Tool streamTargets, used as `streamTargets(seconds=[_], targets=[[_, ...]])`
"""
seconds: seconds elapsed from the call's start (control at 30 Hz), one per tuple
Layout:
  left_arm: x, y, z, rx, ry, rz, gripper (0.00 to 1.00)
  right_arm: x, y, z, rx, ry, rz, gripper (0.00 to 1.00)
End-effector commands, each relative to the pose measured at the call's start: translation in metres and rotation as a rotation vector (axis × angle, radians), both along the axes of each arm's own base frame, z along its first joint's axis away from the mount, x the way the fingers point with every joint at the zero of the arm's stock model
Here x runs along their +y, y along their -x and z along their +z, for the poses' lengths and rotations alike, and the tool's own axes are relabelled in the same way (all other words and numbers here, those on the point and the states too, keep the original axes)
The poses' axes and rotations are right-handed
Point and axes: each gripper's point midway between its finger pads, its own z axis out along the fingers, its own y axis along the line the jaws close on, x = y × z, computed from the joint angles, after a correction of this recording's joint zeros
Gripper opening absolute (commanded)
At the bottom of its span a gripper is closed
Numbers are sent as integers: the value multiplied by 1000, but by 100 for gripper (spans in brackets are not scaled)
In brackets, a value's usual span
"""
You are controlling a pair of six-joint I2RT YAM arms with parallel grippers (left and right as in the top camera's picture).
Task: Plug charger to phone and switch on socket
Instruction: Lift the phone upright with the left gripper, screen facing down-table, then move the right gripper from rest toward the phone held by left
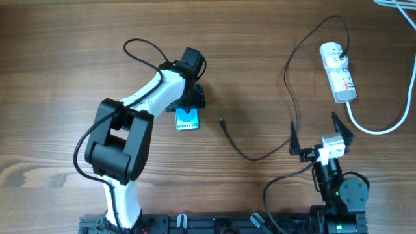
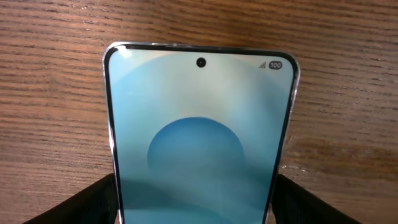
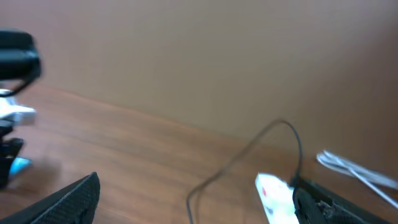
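Honestly, left claw (image 2: 198, 194) pinches the phone (image 2: 199, 124) edgewise, right claw (image 1: 314, 127) gapes wide, empty; shoving the charger (image 1: 222, 121) in could twist the phone loose.

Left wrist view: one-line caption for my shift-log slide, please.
The phone, blue screen lit, gripped at its sides by the left gripper, wooden table behind it.
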Motion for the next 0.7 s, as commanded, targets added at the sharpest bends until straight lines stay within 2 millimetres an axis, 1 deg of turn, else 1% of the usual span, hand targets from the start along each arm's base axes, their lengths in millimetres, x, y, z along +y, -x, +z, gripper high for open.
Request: streamTargets(seconds=[0.0,0.07,0.17,0.23,0.27,0.33,0.4,0.43,0.5,0.53,0.6,0.67], targets=[[-8,14,-13,96,118,-32,76,28,9,1,-15,38,167,100],[-8,13,-13,103,141,-24,75,38,14,4,-32,48,230,100],[-5,12,-12,108,157,-12,74,61,27,4,-36,55,384,100],[-4,11,-12,108,157,-9,74,60,26,3,-4,-7,385,100],[-4,12,-12,108,156,-9,75,58,25,5,4,-27,376,100],[-4,9,-12,96,151,-9,84,57,25,19,5,-45,367,100],[0,5,-13,77,127,-7,85,56,24,39,19,-47,361,100],[1,4,-13,73,122,-7,85,56,23,46,33,-48,359,100],[1,6,-13,82,120,7,81,56,15,66,113,-55,357,100],[2,8,-13,89,118,16,80,56,12,71,146,-60,356,100],[4,14,-14,113,108,22,78,57,-2,85,271,-79,353,100],[4,17,-14,123,96,19,78,58,-15,92,378,-96,354,100]])
